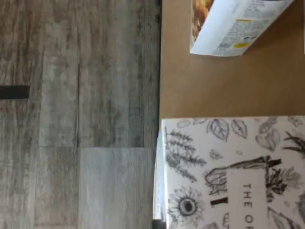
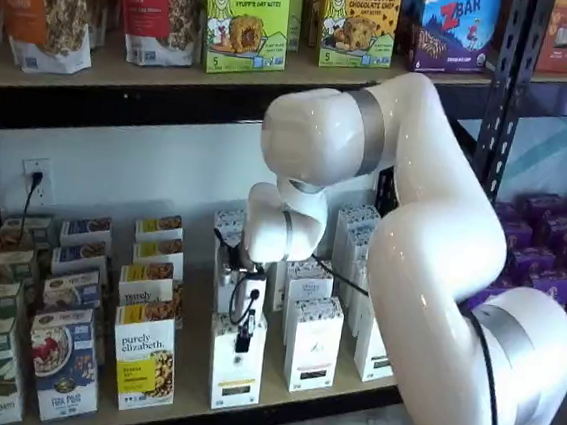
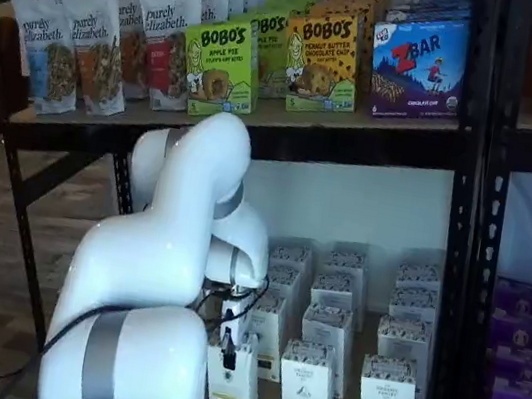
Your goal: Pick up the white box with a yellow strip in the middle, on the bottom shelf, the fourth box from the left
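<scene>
The white box (image 2: 236,373) stands at the front of its row on the bottom shelf (image 2: 188,401). It shows in both shelf views (image 3: 233,390). Its speckled top fills part of the wrist view (image 1: 228,176). My gripper (image 2: 244,337) hangs straight down over the box's top, with the black fingers (image 3: 229,352) low against its upper face. The fingers show as one dark shape with no plain gap. I cannot tell whether they touch or grip the box.
Alike white cartons with black strips (image 2: 313,344) stand right of the white box. A "purely elizabeth" box (image 2: 145,360) stands left of it and also shows in the wrist view (image 1: 233,28). Cereal boxes (image 2: 64,364) fill the far left. The wood floor (image 1: 81,119) lies below the shelf edge.
</scene>
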You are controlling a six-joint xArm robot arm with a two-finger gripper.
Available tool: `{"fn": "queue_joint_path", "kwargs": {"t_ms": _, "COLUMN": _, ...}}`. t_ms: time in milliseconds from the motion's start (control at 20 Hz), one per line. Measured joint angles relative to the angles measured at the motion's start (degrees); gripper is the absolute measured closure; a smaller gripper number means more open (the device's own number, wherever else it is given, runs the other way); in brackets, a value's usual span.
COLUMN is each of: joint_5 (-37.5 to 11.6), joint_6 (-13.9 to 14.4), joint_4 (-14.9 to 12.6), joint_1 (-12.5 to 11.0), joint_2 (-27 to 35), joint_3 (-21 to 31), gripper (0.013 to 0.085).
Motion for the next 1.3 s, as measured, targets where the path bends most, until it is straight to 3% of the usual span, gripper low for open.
{"fn": "queue_joint_path", "kwargs": {"t_ms": 500, "joint_5": -2.11, "joint_6": -1.73, "joint_4": 2.38, "joint_1": 0.8, "joint_2": -5.6, "joint_3": 8.65, "gripper": 0.045}}
{"fn": "queue_joint_path", "kwargs": {"t_ms": 1000, "joint_5": -8.5, "joint_6": -6.8, "joint_4": 8.8, "joint_1": 2.47, "joint_2": -13.21, "joint_3": 21.67, "gripper": 0.045}}
{"fn": "queue_joint_path", "kwargs": {"t_ms": 1300, "joint_5": -10.73, "joint_6": -7.94, "joint_4": 11.22, "joint_1": 3.92, "joint_2": -17.57, "joint_3": 28.07, "gripper": 0.045}}
